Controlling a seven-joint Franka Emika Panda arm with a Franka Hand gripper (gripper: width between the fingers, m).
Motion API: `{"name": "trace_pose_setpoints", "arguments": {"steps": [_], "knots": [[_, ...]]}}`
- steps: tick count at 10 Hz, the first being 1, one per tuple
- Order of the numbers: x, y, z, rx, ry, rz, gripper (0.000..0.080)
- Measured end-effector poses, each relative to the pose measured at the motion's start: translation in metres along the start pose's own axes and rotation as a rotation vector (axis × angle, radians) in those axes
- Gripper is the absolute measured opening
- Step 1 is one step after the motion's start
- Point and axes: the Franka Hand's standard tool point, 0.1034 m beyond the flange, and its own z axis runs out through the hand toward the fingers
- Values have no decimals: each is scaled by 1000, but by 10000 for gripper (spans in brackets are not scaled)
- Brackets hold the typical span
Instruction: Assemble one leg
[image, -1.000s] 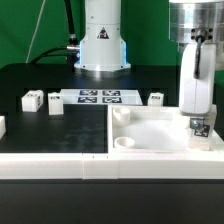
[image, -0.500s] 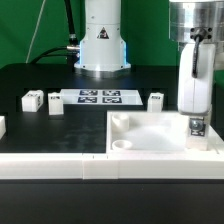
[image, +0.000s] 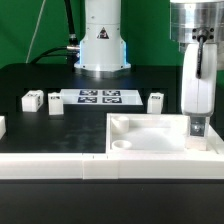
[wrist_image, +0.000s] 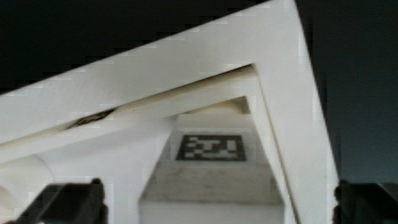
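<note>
Gripper (image: 197, 128), lower right of exterior frame, has released the leg (image: 198, 127); judged light, rigid, smooth; hold flat sides.

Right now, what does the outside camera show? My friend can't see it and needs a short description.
A robot gripper has released a small tagged white leg in the corner of a wide white tray-like piece on a black table. Behind lie three more legs and the marker board.

The exterior view sits low, facing the arm's base (image: 102, 45) at twelve o'clock. The wrist view looks closely down. Both share the leg (image: 197, 127) (wrist_image: 217, 160) inside the tray (image: 150, 132) (wrist_image: 160, 75).
</note>
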Motion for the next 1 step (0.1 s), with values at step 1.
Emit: {"name": "trace_pose_setpoints", "arguments": {"steps": [1], "knots": [[0, 0, 0, 0, 0, 0, 648]]}}
